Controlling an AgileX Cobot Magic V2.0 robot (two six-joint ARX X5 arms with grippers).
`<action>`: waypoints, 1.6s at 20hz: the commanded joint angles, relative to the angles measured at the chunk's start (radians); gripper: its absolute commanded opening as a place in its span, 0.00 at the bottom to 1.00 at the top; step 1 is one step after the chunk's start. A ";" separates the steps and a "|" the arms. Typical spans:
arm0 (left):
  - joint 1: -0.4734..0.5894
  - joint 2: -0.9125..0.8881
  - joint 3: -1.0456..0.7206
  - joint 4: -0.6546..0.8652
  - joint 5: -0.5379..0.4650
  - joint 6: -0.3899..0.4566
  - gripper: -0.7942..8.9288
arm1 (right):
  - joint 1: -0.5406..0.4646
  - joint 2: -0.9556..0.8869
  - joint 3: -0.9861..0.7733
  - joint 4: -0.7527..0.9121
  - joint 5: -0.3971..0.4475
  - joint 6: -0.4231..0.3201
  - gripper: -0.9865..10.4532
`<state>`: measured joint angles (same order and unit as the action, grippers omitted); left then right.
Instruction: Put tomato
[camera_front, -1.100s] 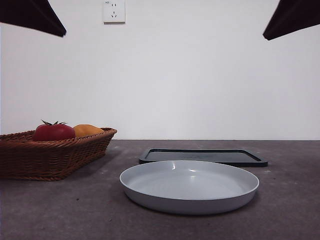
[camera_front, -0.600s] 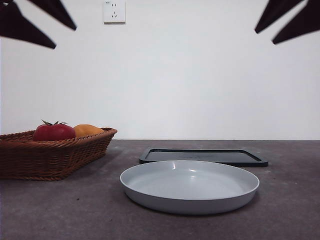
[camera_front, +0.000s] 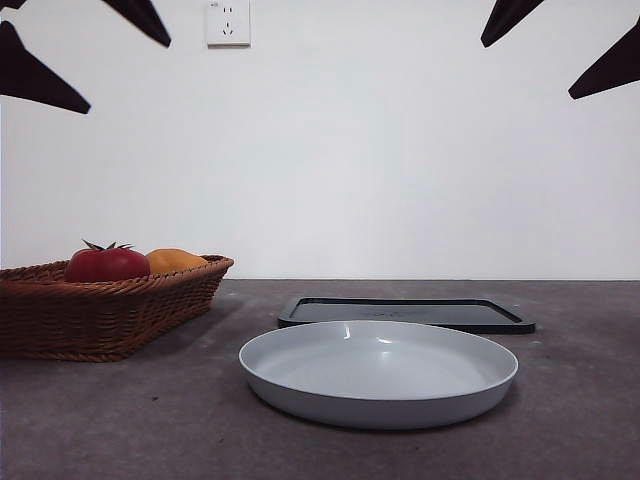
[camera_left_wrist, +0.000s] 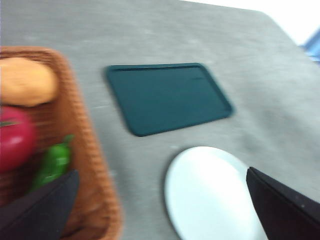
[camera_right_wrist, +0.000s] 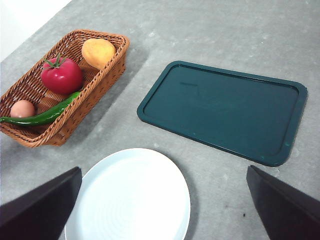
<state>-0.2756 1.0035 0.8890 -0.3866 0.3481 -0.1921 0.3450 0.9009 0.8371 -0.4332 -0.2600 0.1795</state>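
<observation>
Tomato (camera_front: 107, 264) sits in the basket (camera_front: 100, 315) on the worktop, touching an orange fruit (camera_front: 175, 260); plate (camera_front: 380, 372) and tray (camera_front: 405, 313) lie apart. Left wrist view, blurred: the left gripper (camera_left_wrist: 160, 205) has its fingers spread wide above basket and plate. Right wrist view: the right gripper (camera_right_wrist: 165, 202) likewise gapes, holding nothing. A pepper (camera_right_wrist: 42, 116) lies beside the tomato; a careless grab could catch it.

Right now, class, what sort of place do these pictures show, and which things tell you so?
Probably a lab test bench: a bare grey table, a plain white wall with a socket, and staged props, a basket of produce beside a plate.
</observation>
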 joint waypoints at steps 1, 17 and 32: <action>0.021 0.028 0.056 -0.016 -0.071 0.022 0.79 | 0.005 0.006 0.016 0.010 -0.002 -0.007 0.57; 0.151 0.644 0.616 -0.386 -0.173 0.105 0.79 | 0.005 0.006 0.016 0.010 -0.002 -0.003 0.57; 0.152 0.938 0.712 -0.351 -0.222 0.185 0.79 | 0.005 0.006 0.016 0.005 -0.002 0.005 0.57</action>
<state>-0.1234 1.9190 1.5723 -0.7467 0.1287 -0.0261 0.3450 0.9009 0.8371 -0.4335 -0.2604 0.1802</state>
